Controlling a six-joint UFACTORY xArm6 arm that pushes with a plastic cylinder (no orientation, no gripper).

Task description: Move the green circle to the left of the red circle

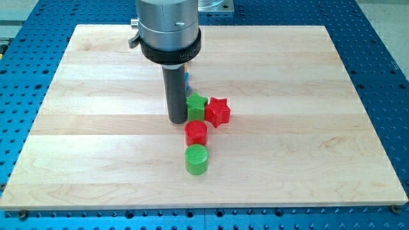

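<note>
The green circle [197, 159] lies just below the red circle [196, 133], touching it or nearly so, a little below the board's middle. My tip [177, 120] rests on the board up and to the left of the red circle, right beside the left edge of a green star [196, 106]. The tip is apart from the green circle.
A red star [217, 112] sits to the right of the green star, touching it. A small blue block [187, 79] shows partly behind the rod. The wooden board [96, 128] lies on a blue perforated table [19, 76].
</note>
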